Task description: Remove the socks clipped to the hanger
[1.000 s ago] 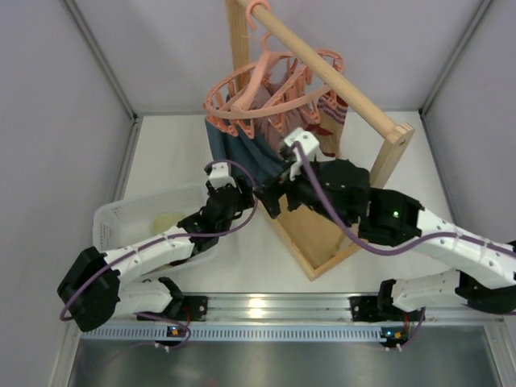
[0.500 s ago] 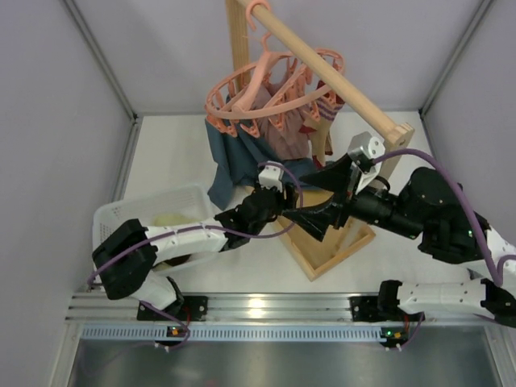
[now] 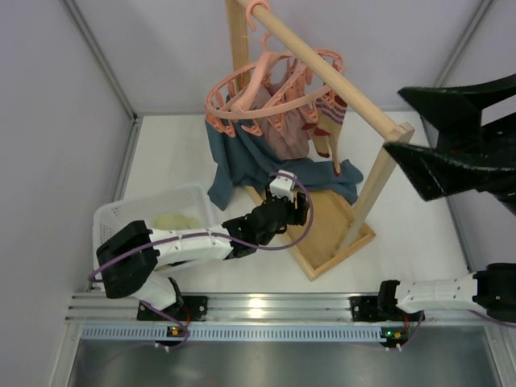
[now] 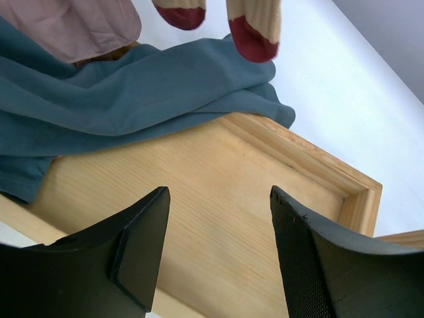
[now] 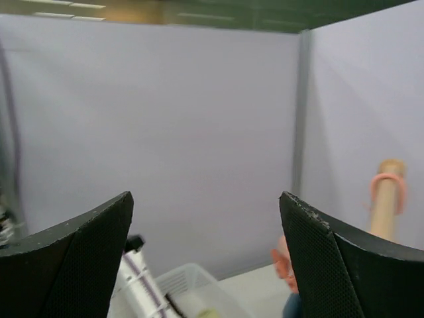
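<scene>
Left wrist view: left hand (image 4: 217,199) spread wide, empty, low over the grained wooden rack base (image 4: 199,185). Two ribbed cream socks (image 4: 254,26) with dark red toes dangle above and ahead of it, pegged to the salmon plastic hanger (image 3: 270,89). A reach, I'd say; next, rise and pinch a toe. Right hand (image 5: 205,199) gaping, empty, up high and well clear.

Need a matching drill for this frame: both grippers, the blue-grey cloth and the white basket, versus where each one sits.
Things:
1. left gripper
2. right gripper
3. blue-grey cloth
4. white basket

Places:
A. high up, facing a grey wall panel, jaws apart
B. spilling onto the wooden rack base
C. far left in the top view
D. low over the wooden rack base, jaws apart

Pairs: 1-D, 2-A, 3-B, 4-C.
</scene>
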Action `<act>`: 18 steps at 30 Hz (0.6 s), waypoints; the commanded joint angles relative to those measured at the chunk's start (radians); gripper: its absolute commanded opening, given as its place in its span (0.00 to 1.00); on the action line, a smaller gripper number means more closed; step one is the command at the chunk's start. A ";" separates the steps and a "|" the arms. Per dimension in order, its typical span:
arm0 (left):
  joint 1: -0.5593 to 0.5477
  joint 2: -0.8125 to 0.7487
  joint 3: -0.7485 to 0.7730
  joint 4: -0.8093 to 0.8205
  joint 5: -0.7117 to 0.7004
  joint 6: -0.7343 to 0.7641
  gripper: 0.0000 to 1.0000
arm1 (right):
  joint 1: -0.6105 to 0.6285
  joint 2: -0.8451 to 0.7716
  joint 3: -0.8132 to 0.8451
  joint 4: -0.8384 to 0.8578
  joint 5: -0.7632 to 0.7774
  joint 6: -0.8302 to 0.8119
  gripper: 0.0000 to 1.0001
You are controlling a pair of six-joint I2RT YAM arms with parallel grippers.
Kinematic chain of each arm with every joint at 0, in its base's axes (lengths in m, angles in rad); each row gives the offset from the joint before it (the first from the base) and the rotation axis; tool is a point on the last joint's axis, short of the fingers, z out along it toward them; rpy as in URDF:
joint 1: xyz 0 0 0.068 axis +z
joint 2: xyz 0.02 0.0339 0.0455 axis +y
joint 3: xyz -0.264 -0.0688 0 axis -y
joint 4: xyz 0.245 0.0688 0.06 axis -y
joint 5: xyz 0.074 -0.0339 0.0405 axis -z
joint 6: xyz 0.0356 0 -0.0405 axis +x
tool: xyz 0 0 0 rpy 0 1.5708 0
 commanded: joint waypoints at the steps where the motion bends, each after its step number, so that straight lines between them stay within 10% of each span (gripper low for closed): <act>1: -0.019 -0.054 -0.019 0.053 -0.047 -0.026 0.66 | 0.012 0.074 0.044 0.068 0.295 -0.138 0.88; 8: -0.036 -0.064 -0.039 0.051 -0.054 -0.048 0.65 | -0.034 0.192 0.040 0.576 0.990 -0.713 0.94; 18: -0.039 -0.044 -0.044 0.050 -0.024 -0.067 0.64 | -0.391 0.229 0.087 0.453 1.025 -0.537 0.95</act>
